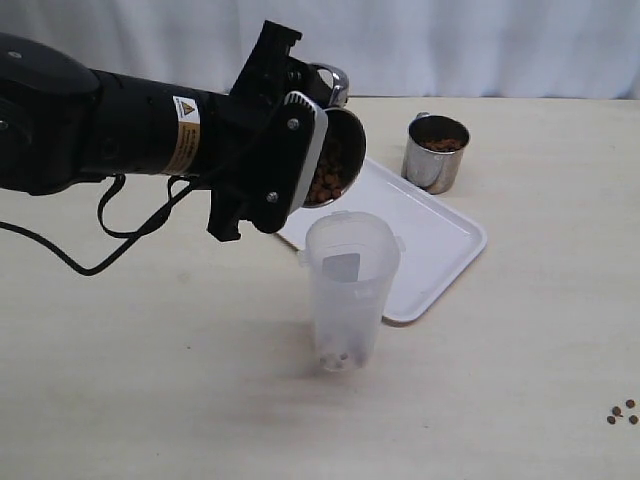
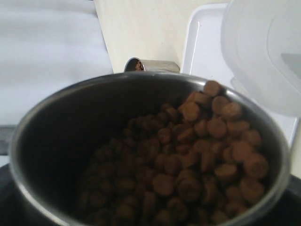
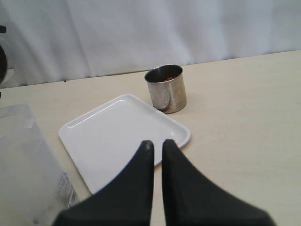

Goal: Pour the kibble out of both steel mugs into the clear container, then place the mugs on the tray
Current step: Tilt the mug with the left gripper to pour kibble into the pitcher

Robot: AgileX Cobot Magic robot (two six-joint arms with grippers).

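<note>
From outside, your left gripper [image 1: 318, 135] is clamped on the tilted steel mug [image 1: 346, 150], mouth above the clear container [image 1: 350, 280]; kibble [image 1: 325, 182] sits at its lip, a few pellets on the container's bottom, the tray [image 1: 440, 245] behind. Your left wrist view looks into that mug, kibble heaped toward the rim. In your right wrist view, the right gripper [image 3: 157, 148] is pressed together, empty; the second steel mug [image 3: 165, 89] stands on the desk [image 3: 244, 117] just beside the tray.

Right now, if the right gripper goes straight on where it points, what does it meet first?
Probably the tray, lying just ahead of the right gripper; the steel mug stands beyond it. Depth is unclear.
</note>
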